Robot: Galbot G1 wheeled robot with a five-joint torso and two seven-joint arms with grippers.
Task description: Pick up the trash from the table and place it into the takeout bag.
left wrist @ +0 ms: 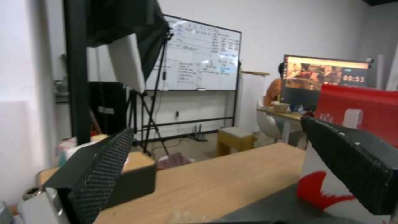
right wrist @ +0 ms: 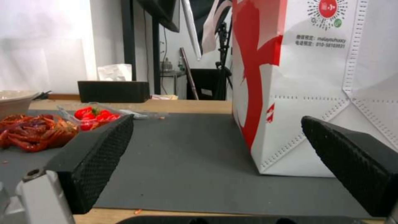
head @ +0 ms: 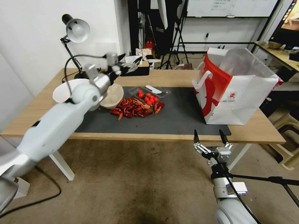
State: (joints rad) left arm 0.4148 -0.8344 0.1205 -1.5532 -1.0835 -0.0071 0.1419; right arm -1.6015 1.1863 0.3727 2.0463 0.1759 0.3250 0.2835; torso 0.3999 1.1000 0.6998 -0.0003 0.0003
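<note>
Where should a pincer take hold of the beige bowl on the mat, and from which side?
Probably at the rim of the beige bowl, from above on its far-right arc: the bowl stands upright and open, the red shells crowd its near side, and the left arm hides its left.

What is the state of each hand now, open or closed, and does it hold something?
Left hand: open, holding nothing, raised above the table's back part.
Right hand: open, holding nothing, low before the table's front edge.
</note>
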